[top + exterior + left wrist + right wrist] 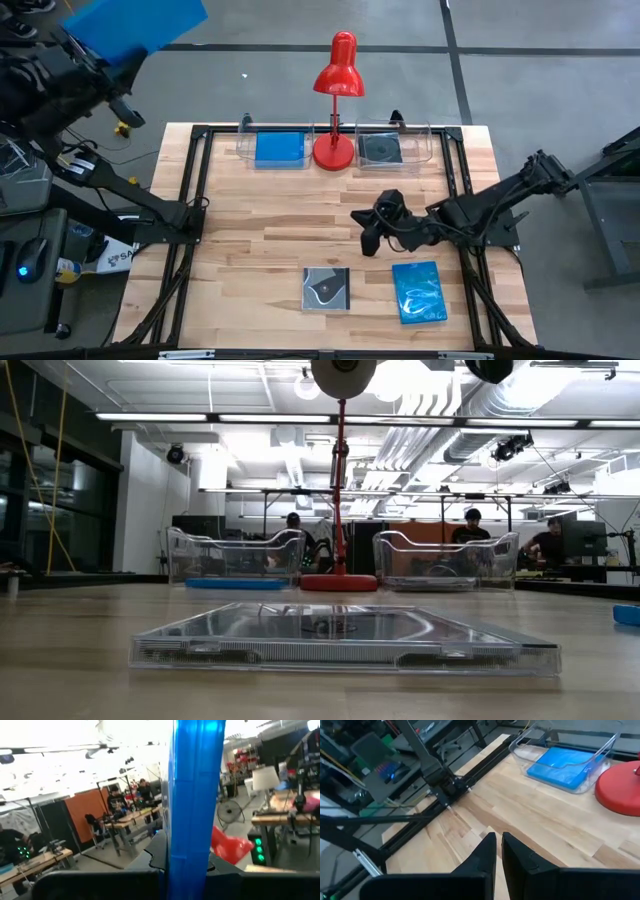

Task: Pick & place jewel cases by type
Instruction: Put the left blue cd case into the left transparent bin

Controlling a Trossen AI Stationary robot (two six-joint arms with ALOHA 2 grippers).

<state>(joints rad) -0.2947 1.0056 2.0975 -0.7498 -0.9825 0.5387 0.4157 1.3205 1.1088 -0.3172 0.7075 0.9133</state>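
There are three blue jewel cases: one in the left clear tray [272, 150], one [418, 292] on the counter [280, 240], one [135, 25] held high in the left tool. There are two dark jewel cases: one [381, 150] in the right clear tray [418, 140], one with white swirl [327, 289] on the counter. There are two clear trays, one red lamp [337, 100] and two arms.
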